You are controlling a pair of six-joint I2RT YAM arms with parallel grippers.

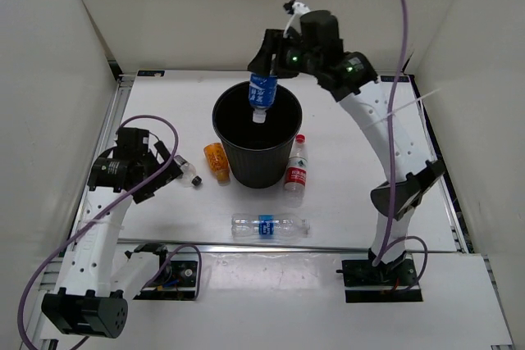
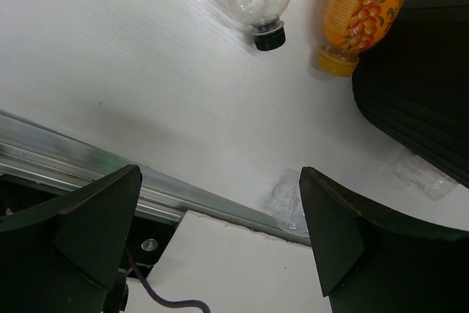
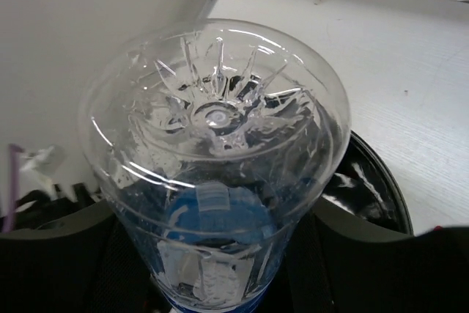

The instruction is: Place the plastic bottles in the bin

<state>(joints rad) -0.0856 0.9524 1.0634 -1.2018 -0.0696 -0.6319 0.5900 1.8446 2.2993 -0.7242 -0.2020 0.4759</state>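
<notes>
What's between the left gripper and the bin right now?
Two bottles lying flat: the small dark-capped clear bottle nearest the open left gripper, then the orange bottle beside the bin. The top view shows it, and the left wrist view does too.

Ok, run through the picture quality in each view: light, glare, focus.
Top external: even bright light, faint shadows, the bin reads nearly black inside. Left wrist: the left hand is dark and soft, the orange bottle crisp. Right wrist: the clear bottle fills the frame, white glints on its ribbed base.
</notes>
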